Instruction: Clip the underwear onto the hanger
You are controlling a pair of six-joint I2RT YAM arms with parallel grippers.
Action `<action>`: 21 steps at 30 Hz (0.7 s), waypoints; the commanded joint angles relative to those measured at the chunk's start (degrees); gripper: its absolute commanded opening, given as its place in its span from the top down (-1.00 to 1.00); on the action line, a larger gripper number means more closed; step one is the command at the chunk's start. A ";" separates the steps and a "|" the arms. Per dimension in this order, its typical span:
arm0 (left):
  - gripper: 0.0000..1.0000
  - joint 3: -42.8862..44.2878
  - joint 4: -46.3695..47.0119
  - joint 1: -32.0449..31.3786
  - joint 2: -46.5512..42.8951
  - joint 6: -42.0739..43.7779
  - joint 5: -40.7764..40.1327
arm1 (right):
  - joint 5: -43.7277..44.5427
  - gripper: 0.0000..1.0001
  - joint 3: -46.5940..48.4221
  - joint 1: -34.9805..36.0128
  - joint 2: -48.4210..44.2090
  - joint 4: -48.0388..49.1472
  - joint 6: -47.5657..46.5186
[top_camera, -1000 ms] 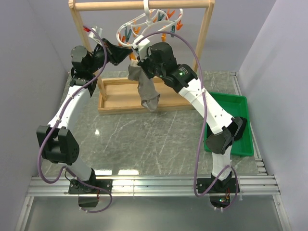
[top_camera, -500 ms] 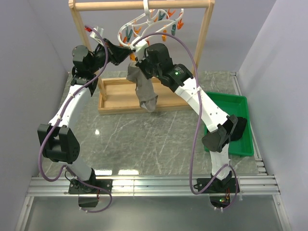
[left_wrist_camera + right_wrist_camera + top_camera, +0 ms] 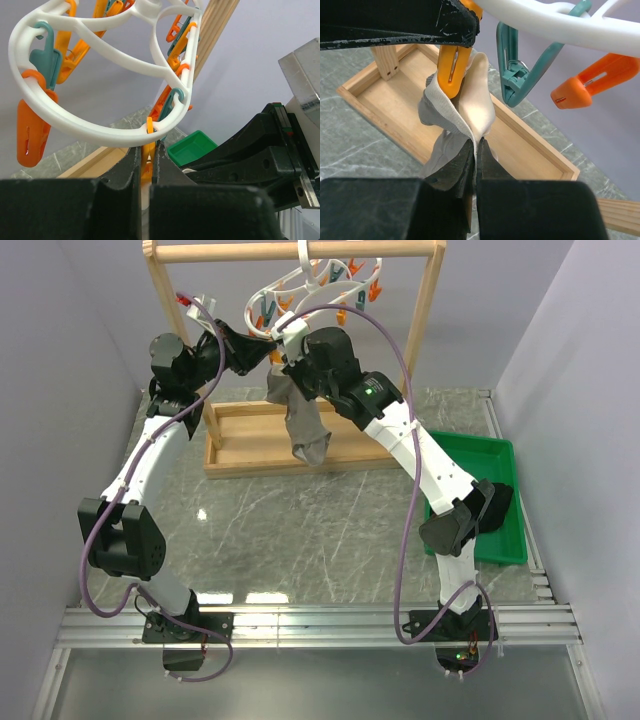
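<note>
The underwear (image 3: 303, 430), taupe with a paler waistband, hangs limp in the air toward 12 o'clock of the grey marble worktop (image 3: 300, 540), over a shallow wooden tray (image 3: 245, 450). Its top edge is lifted to the white hanger (image 3: 310, 285), which hooks on the wooden rack (image 3: 430, 300) directly above.

The right end effector (image 3: 475, 147) is closed to a narrow slit on the waistband and carries the garment's whole weight. At 11 o'clock from that grip, an orange clothespin (image 3: 451, 70) dangles from the hanger, its mouth against the bunched fabric. The left end effector (image 3: 147, 150) is pinched tight around this pin. A teal clothespin (image 3: 517, 80) hangs just beside it at 3 o'clock. A green bin (image 3: 500, 500) sits at 4 o'clock on the worktop.

Progress, as judged: lifting and lining up look done. What seems left is letting the pin bite, letting go of the cloth, and perhaps adding a 2nd pin.

Whether the waistband is truly inside the pin's mouth cannot be told, because folds cover the tip. From above, both wrists hide the meeting point. The black cloth in the bin is partly hidden behind the right arm.
</note>
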 commanded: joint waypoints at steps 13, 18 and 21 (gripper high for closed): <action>0.95 2.39 -4.54 -0.21 0.62 1.79 1.29 | 0.35 1.00 3.73 0.13 -3.78 3.65 -0.92; 0.87 3.36 -4.45 -0.12 0.88 1.61 1.29 | 0.35 1.00 4.43 0.13 -3.43 4.79 -1.01; 0.80 3.45 -4.36 -0.12 0.79 1.61 1.38 | 0.44 1.00 4.35 0.13 -3.25 5.14 -0.57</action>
